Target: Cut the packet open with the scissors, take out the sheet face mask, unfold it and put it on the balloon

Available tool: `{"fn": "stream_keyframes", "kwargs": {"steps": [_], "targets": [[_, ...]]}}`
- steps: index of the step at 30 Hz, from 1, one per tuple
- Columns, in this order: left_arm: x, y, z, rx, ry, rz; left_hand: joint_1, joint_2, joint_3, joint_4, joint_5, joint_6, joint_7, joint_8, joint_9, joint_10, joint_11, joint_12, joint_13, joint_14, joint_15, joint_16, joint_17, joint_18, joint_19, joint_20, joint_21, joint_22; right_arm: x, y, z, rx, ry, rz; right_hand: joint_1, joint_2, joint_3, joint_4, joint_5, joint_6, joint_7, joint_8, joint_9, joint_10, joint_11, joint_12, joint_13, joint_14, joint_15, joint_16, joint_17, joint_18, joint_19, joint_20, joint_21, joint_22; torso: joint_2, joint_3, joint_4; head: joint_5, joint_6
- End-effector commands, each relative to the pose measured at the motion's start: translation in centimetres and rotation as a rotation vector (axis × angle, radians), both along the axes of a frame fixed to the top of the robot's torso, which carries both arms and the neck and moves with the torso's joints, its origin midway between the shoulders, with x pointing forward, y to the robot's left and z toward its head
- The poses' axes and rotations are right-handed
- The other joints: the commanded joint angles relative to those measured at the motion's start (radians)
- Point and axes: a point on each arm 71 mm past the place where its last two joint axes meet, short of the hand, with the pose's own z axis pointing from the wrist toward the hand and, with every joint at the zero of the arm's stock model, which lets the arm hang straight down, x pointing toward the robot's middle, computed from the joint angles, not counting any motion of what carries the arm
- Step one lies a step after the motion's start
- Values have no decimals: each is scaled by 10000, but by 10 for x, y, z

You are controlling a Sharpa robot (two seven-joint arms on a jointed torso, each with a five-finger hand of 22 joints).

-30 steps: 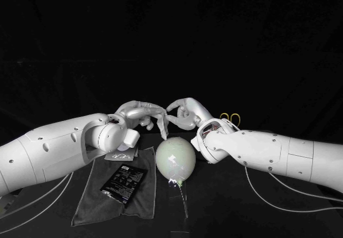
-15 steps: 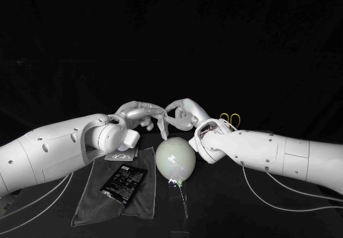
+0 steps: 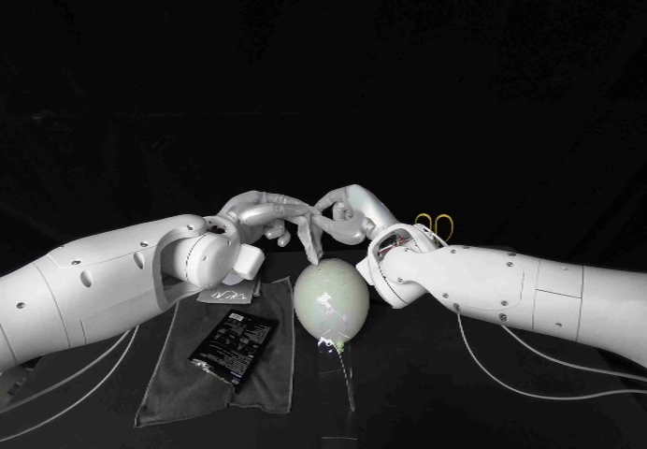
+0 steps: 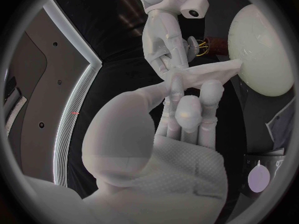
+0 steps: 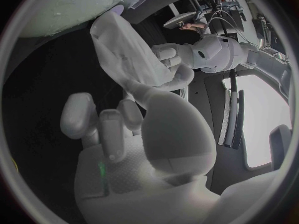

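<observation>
Left hand (image 3: 263,217) and right hand (image 3: 348,210) both pinch the top of the sheet face mask (image 3: 311,239) — it dangles long-ways between them, balloon (image 3: 332,299) right underneath, seemingly touching its lower end.

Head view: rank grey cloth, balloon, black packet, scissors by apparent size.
1. Grey cloth.
2. Balloon and black packet: too alike to rank.
3. Scissors: smallest, yellow handles visible, rest hidden.

The packet (image 3: 232,346) lies on a cloth (image 3: 168,374) left of the balloon (image 3: 330,299), scissors (image 3: 433,222) behind right.
</observation>
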Motion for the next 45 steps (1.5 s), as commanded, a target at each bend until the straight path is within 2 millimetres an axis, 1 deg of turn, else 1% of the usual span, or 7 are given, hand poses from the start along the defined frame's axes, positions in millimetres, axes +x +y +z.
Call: {"fn": "stream_keyframes", "kwargs": {"steps": [1,6,19,24,29,35,45], "targets": [[0,-1,2,-65,-70,-94,75,0,88,-110,35,56,2,30,13,21,0,-53,10,39,-129,68,9,177,19,5,32,7,-3,-1,6,390,-707,-99,-61,360,146,131,-31,178,-78,233,136,511,-116,474,508,548,-115,247,1598,-194,365,-96,607,1697,0,5,-8,10,-3],[1,0,2,-50,-67,-56,75,0,88,-110,35,56,2,30,13,21,0,-53,10,39,-129,68,9,177,19,5,32,7,-4,-3,7,461,-844,-129,-184,382,220,218,-34,175,-192,442,248,701,-236,556,611,668,-243,337,1781,-253,549,-244,896,1765,-7,5,-10,1,-5],[2,0,3,197,-411,-33,-64,-72,-20,-27,30,27,44,-10,2,-135,55,-118,13,-127,-76,-94,-305,234,-277,41,-165,-342,-5,-7,6,295,-506,-186,-237,345,241,215,-34,220,-258,606,325,940,-299,798,885,788,-300,449,2019,-295,665,-313,1101,1817,-11,-2,3,-1,-33],[2,2,5,643,-993,28,-643,-465,-693,418,24,-524,250,-530,-330,-1135,327,-400,-30,-1062,202,-931,-1637,444,-1586,262,-1282,-1902,-2,-11,7,251,-275,-451,-236,350,248,212,-33,220,-262,615,330,940,-303,794,882,783,-304,443,2006,-292,656,-317,1085,1812,-12,1,-2,-6,-15],[2,4,5,964,-1525,-7,-839,-703,-1089,649,26,-628,318,-756,-537,-1603,468,-472,-30,-1857,353,-1570,-2617,428,-1892,412,-1527,-2002,1,-14,9,277,-108,-701,-229,357,264,199,-32,215,-268,631,337,944,-310,790,881,784,-312,443,2006,-293,661,-326,1092,1813,-4,5,0,-5,7],[1,10,2,1288,-1964,27,-880,-947,-1718,968,30,-697,391,-961,-794,-2280,637,-362,51,-2766,557,-1665,-2710,425,-2424,660,-2015,-2216,3,-17,11,359,80,-868,-223,359,277,187,-32,211,-272,643,343,949,-316,787,882,789,-319,447,2016,-294,667,-333,1102,1815,0,0,-10,-20,7],[1,14,-6,1708,-2365,85,-494,-1004,-2420,1354,30,-832,502,-1118,-1107,-3387,854,73,236,-4140,835,-1790,-2897,425,-3079,1025,-2806,-2593,6,-20,18,400,232,-1041,-219,349,290,167,-33,207,-277,663,352,978,-322,821,922,802,-327,459,2041,-300,684,-342,1131,1822,-11,0,-9,-73,31]]}}
